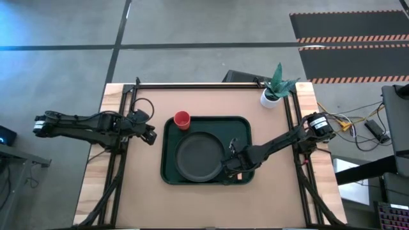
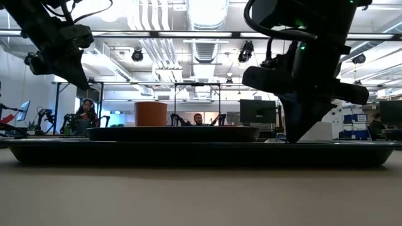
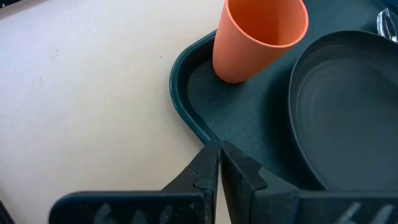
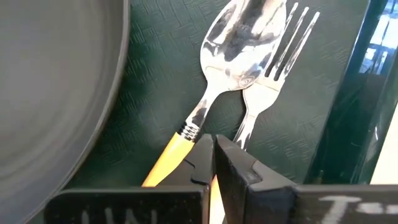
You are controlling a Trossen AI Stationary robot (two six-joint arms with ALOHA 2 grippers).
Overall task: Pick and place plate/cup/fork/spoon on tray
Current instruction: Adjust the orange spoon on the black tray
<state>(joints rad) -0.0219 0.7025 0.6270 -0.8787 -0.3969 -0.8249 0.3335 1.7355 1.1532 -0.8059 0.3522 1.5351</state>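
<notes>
Fork and spoon lay overlapped on the tray just ahead of the right gripper, fingers pressed together beside the plate, while the left gripper, also closed, hung near the cup.

Plate, cup, cutlery on tray

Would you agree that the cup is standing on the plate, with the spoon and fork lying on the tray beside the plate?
Not quite: the cup is not on the plate. The high view shows it standing on the tray itself, in a corner beside the plate. The rest holds: the right wrist view shows the spoon and fork lying on the tray beside the plate.
</notes>
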